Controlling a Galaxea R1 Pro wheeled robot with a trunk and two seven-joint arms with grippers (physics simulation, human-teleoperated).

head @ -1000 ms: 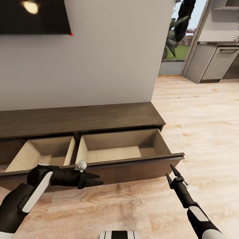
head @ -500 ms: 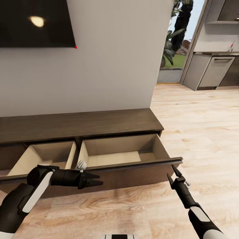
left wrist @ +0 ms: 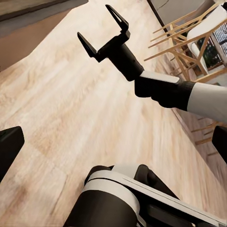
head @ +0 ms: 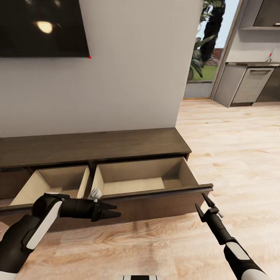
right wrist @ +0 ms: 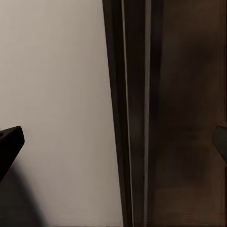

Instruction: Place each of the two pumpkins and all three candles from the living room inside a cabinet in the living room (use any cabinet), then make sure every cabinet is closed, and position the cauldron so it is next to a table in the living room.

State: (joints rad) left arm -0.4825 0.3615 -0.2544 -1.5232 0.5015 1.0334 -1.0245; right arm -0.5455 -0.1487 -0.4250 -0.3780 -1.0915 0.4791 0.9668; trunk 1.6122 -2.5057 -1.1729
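The long dark-brown cabinet (head: pixel 97 146) runs along the white wall. Two of its drawers are pulled out. Both the right drawer (head: pixel 155 191) and the left drawer (head: pixel 79 181) show bare pale interiors. My left gripper (head: pixel 118 209) hovers open in front of the drawer fronts, fingers pointing right. My right gripper (head: pixel 200 200) stands open just off the right drawer's outer corner, and it also appears open in the left wrist view (left wrist: pixel 103 29). In the right wrist view a dark cabinet edge (right wrist: pixel 137 113) borders a pale surface. The pumpkins, candles and cauldron are out of view.
A black TV (head: pixel 39 27) hangs on the wall above the cabinet. Light wood floor (head: pixel 233 155) stretches to the right towards grey kitchen cupboards (head: pixel 249 85) and a plant (head: pixel 200 58) by a glass door. Wooden chairs (left wrist: pixel 198 28) stand off to my right.
The whole picture has slid slightly, so the head camera moved. Both arms hold the same pose and the drawers stay open as before.
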